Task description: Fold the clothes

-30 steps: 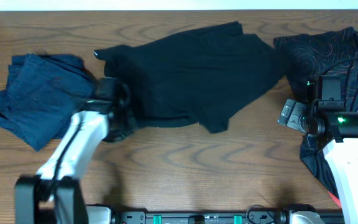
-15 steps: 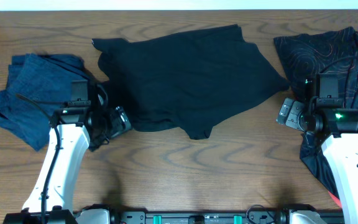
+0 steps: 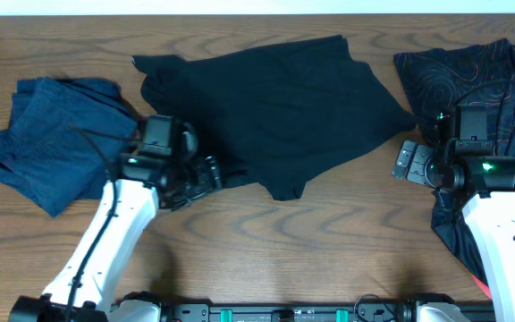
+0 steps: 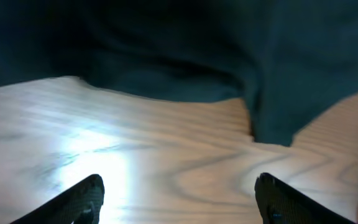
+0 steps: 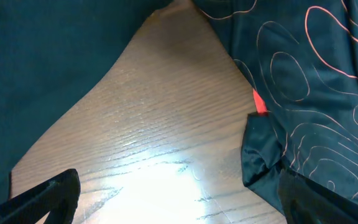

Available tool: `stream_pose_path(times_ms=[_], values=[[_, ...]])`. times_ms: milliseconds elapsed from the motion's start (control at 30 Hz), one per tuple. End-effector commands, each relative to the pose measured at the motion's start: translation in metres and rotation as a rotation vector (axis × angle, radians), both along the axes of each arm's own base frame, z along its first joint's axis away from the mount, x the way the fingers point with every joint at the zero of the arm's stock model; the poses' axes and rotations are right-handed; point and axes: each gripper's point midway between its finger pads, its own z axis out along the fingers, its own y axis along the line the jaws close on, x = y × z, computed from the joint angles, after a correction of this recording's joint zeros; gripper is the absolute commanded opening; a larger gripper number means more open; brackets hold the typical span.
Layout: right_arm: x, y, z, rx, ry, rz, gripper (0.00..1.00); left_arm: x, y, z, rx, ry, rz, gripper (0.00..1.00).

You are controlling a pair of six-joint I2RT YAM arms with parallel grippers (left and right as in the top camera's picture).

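A black garment (image 3: 275,107) lies spread flat across the middle of the table; the left wrist view shows its front hem (image 4: 179,50). My left gripper (image 3: 208,174) hovers just in front of that hem's lower left, open, with only bare wood between its fingers (image 4: 82,199). My right gripper (image 3: 409,163) stands open over the wood strip between the black garment's right corner (image 5: 55,56) and a dark garment with thin red line patterns (image 3: 481,80). In the right wrist view that patterned cloth (image 5: 303,81) lies well below the right finger (image 5: 316,199).
A crumpled blue garment (image 3: 52,139) lies at the far left of the wooden table (image 3: 329,241). The patterned garment runs down the right edge under my right arm. Bare wood spans the table's front strip.
My left gripper opened and let go of the black garment's lower-left edge, which settled slightly further left and closer to me. The left arm then swung right along the hem. The right arm barely moved.
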Motion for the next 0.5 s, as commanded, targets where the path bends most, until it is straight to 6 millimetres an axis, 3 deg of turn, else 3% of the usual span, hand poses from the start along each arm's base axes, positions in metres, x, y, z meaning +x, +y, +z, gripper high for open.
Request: stream_pose_path(times_ms=[0,267,467], values=[[0.001,-0.001,0.001,0.001,-0.001,0.009,0.99,-0.008,-0.017,-0.018,-0.023,0.071,0.043,0.78],[0.0,-0.001,0.0,0.001,0.005,0.009,0.99,0.001,-0.045,-0.062,-0.027,0.135,0.049,0.79],[-0.002,-0.001,0.0,0.001,0.013,0.009,0.99,0.01,-0.048,-0.083,-0.023,0.149,0.057,0.78]])
